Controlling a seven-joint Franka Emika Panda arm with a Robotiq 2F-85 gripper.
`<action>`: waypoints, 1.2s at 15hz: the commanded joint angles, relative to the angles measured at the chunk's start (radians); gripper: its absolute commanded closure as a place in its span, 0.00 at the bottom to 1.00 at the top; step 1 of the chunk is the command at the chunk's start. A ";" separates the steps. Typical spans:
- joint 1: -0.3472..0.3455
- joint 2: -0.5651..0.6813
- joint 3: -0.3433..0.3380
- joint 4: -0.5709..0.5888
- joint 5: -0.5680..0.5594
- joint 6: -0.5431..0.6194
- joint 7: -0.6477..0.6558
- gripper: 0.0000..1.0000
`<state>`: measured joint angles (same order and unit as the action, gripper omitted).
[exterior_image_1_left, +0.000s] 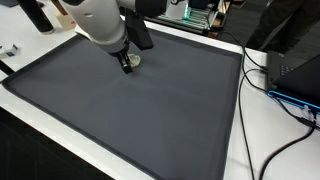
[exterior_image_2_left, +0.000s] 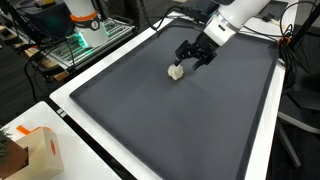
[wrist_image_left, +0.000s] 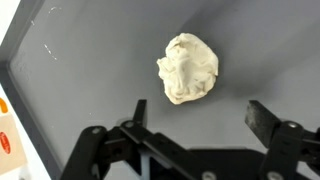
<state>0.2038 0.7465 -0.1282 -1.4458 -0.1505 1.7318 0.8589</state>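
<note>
So the thing here is a crumpled cream-white wad (wrist_image_left: 187, 68), could be paper or cloth, honestly can't tell which. It's lying loose on a big dark grey mat (wrist_image_left: 90, 60) that covers most of the white worktop (exterior_image_2_left: 70, 110). In an exterior view the wad (exterior_image_2_left: 176, 71) lies toward the far part of the mat, well away from its raised edges.

The gripper (wrist_image_left: 197, 115) is right over it with the jaws spread wide and nothing in them. In the wrist view the two black fingers (wrist_image_left: 138, 108) stand either side of the wad's line, with the wad a bit beyond their tips and not touching either one. In an exterior view the gripper (exterior_image_2_left: 193, 55) sits just beside and above the lump, with the white arm angling in from the far side. In an exterior view the gripper (exterior_image_1_left: 127, 63) leaves most of the wad in view.

Around the edges: a cardboard box (exterior_image_2_left: 40, 150) at the near corner of the worktop, some black cables (exterior_image_1_left: 280, 100) trailing off one side, and green-lit electronics (exterior_image_2_left: 80, 40) behind.
</note>
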 joint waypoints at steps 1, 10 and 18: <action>0.020 -0.027 0.006 -0.049 -0.054 0.059 0.015 0.00; 0.059 -0.081 0.012 -0.150 -0.134 0.172 0.011 0.00; 0.075 -0.170 0.030 -0.295 -0.205 0.273 -0.005 0.00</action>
<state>0.2773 0.6439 -0.1083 -1.6360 -0.3120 1.9474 0.8583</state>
